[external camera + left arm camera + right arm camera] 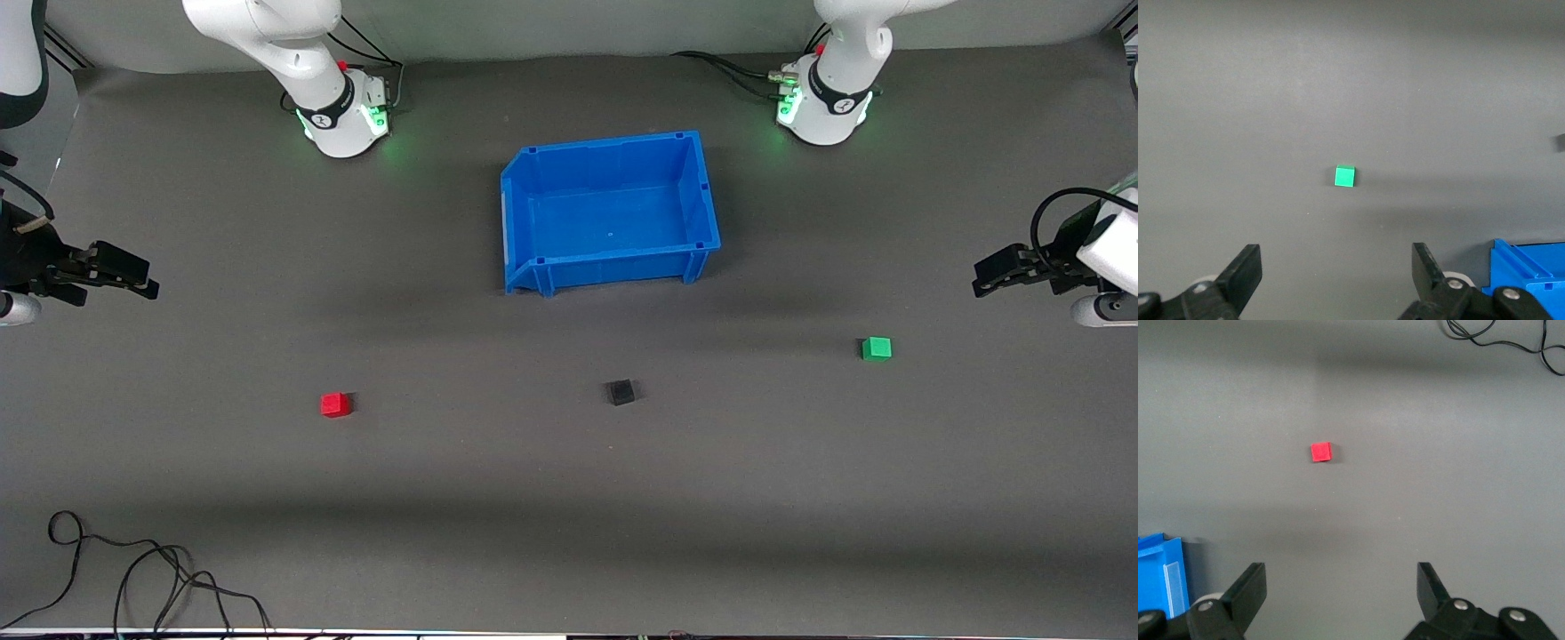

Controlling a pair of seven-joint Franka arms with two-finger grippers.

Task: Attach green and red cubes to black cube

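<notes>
The black cube [621,392] sits on the grey table, nearer the front camera than the blue bin. The red cube [335,405] lies toward the right arm's end and also shows in the right wrist view [1321,452]. The green cube [876,348] lies toward the left arm's end and also shows in the left wrist view [1345,177]. My left gripper [982,277] hangs open and empty over the table's edge at its end; its fingertips [1248,267] frame bare table. My right gripper [147,277] hangs open and empty at the other end, with both fingertips [1253,585] showing.
An empty blue bin [702,191] stands mid-table toward the robot bases; its corner shows in both wrist views [1528,263] [1161,573]. Loose black cables [133,569] lie at the front edge toward the right arm's end.
</notes>
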